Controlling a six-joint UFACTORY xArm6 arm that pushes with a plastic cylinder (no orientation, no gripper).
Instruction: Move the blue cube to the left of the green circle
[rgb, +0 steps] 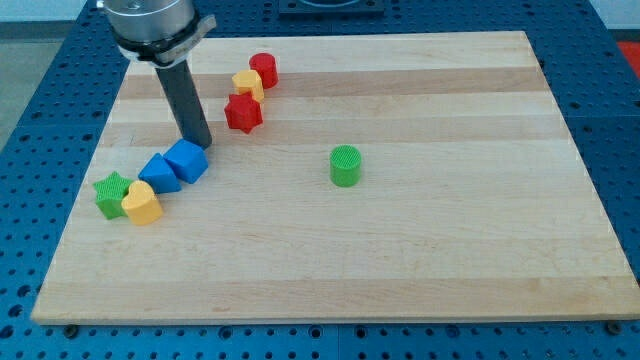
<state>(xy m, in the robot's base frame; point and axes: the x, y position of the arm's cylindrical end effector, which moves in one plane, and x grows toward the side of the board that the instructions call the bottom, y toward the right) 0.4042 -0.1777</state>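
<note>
Two blue blocks (175, 166), two red (252, 93), two yellow (142, 203), two green (345, 166).

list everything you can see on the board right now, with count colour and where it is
blue cube: 1, blue, left part of the board, just below my tip
blue block: 1, blue, wedge-like, touching the blue cube on its left
green star: 1, green, near the board's left edge
yellow heart: 1, yellow, right beside the green star, below the blue block
red star: 1, red, upper left-centre
yellow block: 1, yellow, shape unclear, just above the red star
red cylinder: 1, red, near the top edge, up-right of the yellow block
green circle: 1, green, alone near the board's centre
board: 1, light wood, on a blue perforated table
my tip: 1, dark rod, at the blue cube's upper right edge
</note>
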